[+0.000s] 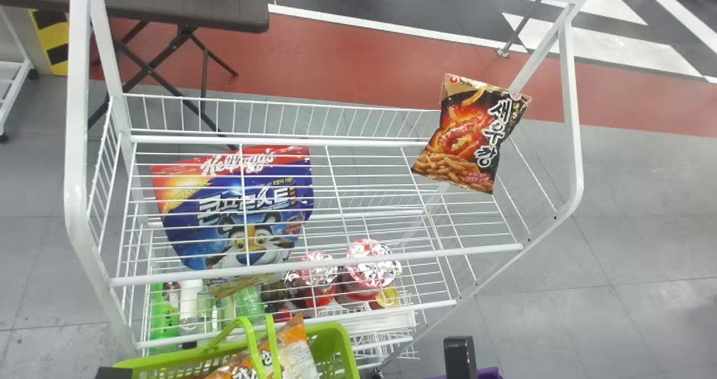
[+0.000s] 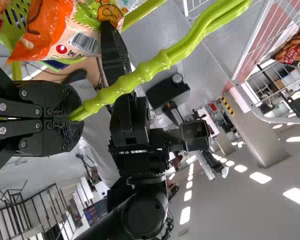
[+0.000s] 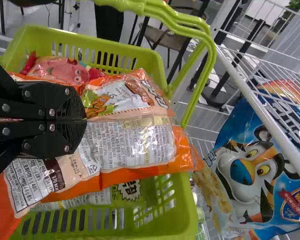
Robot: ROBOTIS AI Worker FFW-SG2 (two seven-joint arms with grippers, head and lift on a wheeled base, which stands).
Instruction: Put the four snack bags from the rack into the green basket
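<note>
At the bottom edge of the head view, in front of the white wire rack (image 1: 336, 262), sits the green basket (image 1: 336, 333); the left gripper (image 2: 74, 118) is clamped on the basket's looped handle (image 2: 162, 62), its fingers drawn close around the green plastic; the right gripper (image 3: 84, 119) is at the basket too, its fingers pinched together on an orange snack bag (image 3: 140, 142), printed side showing, which lies across the basket's mouth; beside it in the basket is a pink-fronted snack bag (image 3: 65, 70), and underneath is another bag with a starburst patch (image 3: 130, 190), most of it covered.

On the rack, toward the right end, a brown-and-red shrimp cracker bag (image 1: 465, 138) leans at a tilt, its upper part overlapping the back rail; toward the left end is a large blue-and-red cereal bag (image 1: 185, 211) with a cartoon tiger, its front crossed by the rack's wires; lower down, seen through the wires, are two foil-topped containers (image 1: 369, 264), with a green bottle (image 1: 162, 317) and a white bottle (image 1: 190, 303) farther left.

Behind the rack, at the left, stands a dark folding table (image 1: 224, 9); a red band (image 1: 336, 65) runs across the grey floor (image 1: 633, 228).
</note>
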